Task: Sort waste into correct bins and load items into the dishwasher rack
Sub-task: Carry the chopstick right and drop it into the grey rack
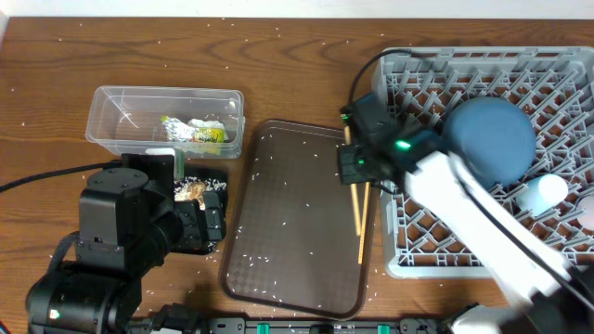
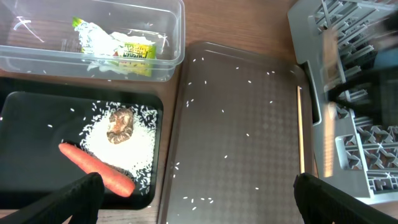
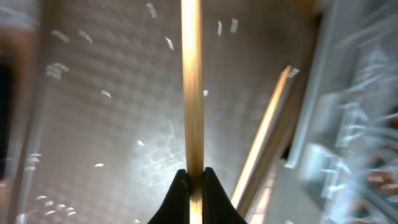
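Note:
My right gripper (image 3: 193, 180) is shut on one wooden chopstick (image 3: 192, 81) and holds it over the brown serving tray (image 1: 278, 232). The second chopstick (image 3: 264, 134) lies along the tray's right rim (image 1: 362, 232). The grey dishwasher rack (image 1: 436, 83) at the right holds the blue plate (image 1: 489, 139), a white cup (image 1: 543, 193) and a pink cup (image 1: 587, 211). My left gripper (image 2: 193, 199) is open and empty above the black tray (image 2: 37, 124), which holds the carrot (image 2: 96, 168), a brown food chunk (image 2: 120, 124) and rice (image 2: 140, 149). The clear tub (image 1: 165, 119) holds the yellow-green wrapper (image 2: 134, 51).
Rice grains are scattered over the brown serving tray (image 2: 236, 124) and the wooden table (image 1: 56, 56). The rack's left wall (image 2: 323, 81) stands right beside the tray's right rim. My right arm (image 1: 483, 223) crosses over the rack.

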`<state>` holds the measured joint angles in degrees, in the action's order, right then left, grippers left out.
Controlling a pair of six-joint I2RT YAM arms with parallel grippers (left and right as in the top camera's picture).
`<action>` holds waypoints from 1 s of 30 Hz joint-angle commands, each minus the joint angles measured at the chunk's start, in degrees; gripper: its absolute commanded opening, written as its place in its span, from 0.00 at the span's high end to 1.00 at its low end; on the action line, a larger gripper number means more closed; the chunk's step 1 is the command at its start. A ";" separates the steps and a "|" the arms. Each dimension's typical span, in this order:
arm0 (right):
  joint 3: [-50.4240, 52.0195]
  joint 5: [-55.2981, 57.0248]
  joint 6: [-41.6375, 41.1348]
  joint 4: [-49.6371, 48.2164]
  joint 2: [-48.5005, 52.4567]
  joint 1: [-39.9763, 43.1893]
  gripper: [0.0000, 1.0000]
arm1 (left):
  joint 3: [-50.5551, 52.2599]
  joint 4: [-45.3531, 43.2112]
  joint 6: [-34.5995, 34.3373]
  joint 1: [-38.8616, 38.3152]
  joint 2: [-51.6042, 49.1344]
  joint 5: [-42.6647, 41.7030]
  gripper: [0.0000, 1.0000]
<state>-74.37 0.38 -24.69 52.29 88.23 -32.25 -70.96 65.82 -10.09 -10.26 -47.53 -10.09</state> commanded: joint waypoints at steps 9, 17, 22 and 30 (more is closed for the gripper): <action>0.20 12.26 6.19 6.93 -5.66 13.00 0.99 | -1.05 0.15 -0.02 0.28 -0.04 0.52 0.02; 0.33 6.58 10.16 6.16 -0.39 16.04 0.99 | -1.07 0.15 -0.02 0.28 -0.04 0.52 0.02; 0.33 4.92 9.97 4.87 2.89 14.80 0.92 | -1.07 0.15 -0.02 0.28 -0.04 0.52 0.02; 0.11 1.68 6.21 2.49 0.46 7.63 0.55 | -1.07 0.15 -0.02 0.28 -0.04 0.52 0.02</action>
<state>-74.24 4.43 -16.34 55.27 90.72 -21.37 -70.96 65.82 -10.09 -10.26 -47.53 -10.09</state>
